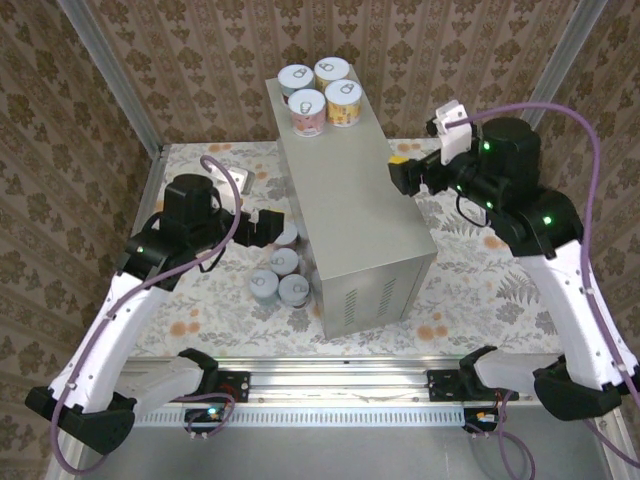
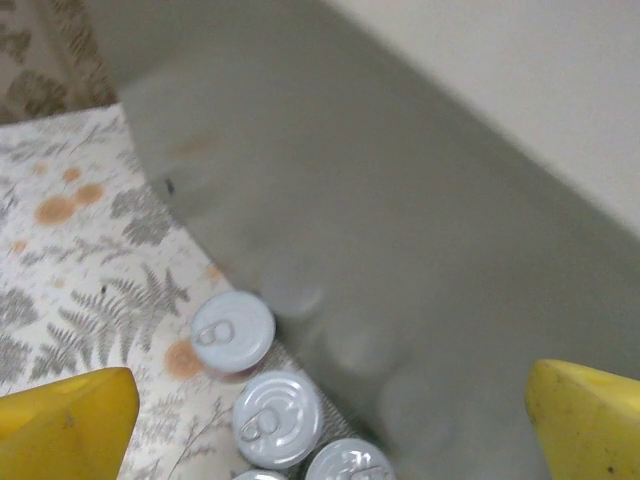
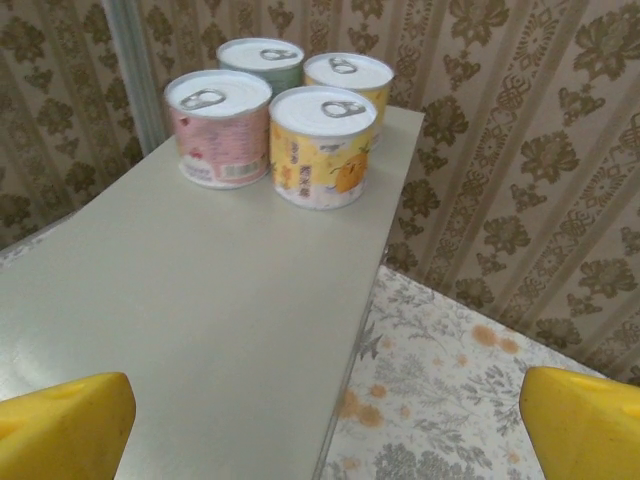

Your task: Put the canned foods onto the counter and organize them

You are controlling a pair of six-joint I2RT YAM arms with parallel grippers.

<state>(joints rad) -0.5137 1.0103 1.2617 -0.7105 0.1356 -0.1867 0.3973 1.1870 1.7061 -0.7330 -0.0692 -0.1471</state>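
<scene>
Top external: four cans (image 1: 322,90) sit at the counter's (image 1: 355,210) far end, right gripper (image 1: 397,172) wide and empty; the wide left gripper (image 1: 272,229) should next grasp a floor can (image 1: 284,262).

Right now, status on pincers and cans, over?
Left pincer open, empty, above floor cans. Right pincer open, empty, by counter edge. Four cans on counter's far end. Nothing blocking.

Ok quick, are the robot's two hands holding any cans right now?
Left gripper: open, holding nothing, above the cans beside the counter.
Right gripper: open, holding nothing.
</scene>
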